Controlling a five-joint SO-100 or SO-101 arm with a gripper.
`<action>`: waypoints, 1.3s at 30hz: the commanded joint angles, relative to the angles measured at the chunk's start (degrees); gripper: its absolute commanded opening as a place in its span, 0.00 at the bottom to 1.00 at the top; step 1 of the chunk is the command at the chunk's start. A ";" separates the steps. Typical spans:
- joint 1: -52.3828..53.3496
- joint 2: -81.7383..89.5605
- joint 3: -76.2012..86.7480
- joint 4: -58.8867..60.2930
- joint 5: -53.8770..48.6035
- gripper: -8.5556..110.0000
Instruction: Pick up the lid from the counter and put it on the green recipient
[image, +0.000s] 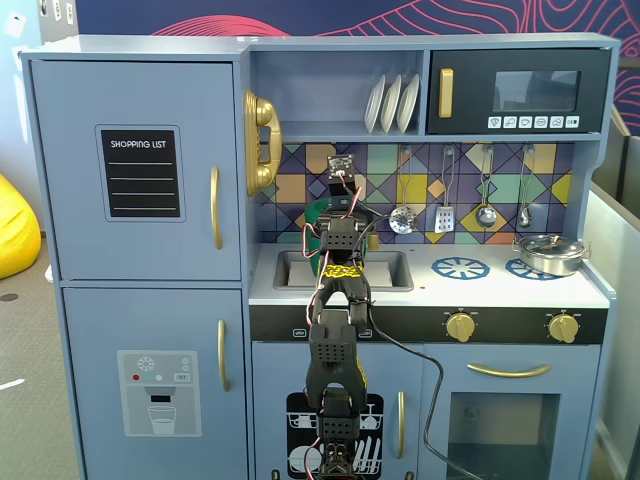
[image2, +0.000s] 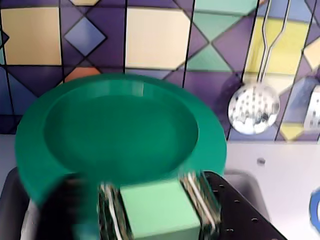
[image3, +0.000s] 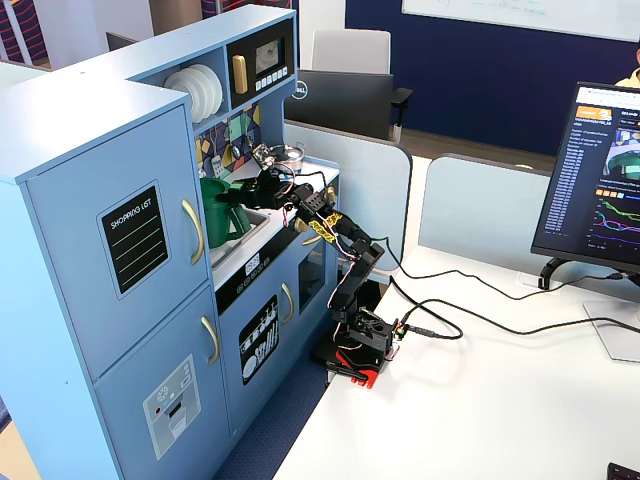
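Observation:
In the wrist view the lid (image2: 120, 125), a round dark-green disc, fills the middle, blurred, in front of the tiled backsplash. My gripper (image2: 156, 192) is shut on the lid's light green handle tab (image2: 160, 212), with fingers (image2: 201, 200) on both sides of it. The green recipient (image3: 222, 222) stands at the back left of the sink, and my gripper (image3: 252, 190) is at its top edge in that fixed view. I cannot tell whether the lid touches the recipient's rim. In the front fixed view my arm hides most of them; only a green bit (image: 316, 213) shows.
The sink (image: 385, 270) lies under the arm. Blue burner rings (image: 460, 267) and a steel pot (image: 548, 252) are on the counter's right. A skimmer (image2: 253, 107) and other utensils hang on the backsplash. A gold phone (image: 260, 140) hangs to the left.

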 joint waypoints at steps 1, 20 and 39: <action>0.00 2.11 -4.66 -3.52 -1.85 0.38; 0.35 43.07 26.63 31.99 -2.29 0.31; -4.48 67.85 88.86 39.38 12.66 0.08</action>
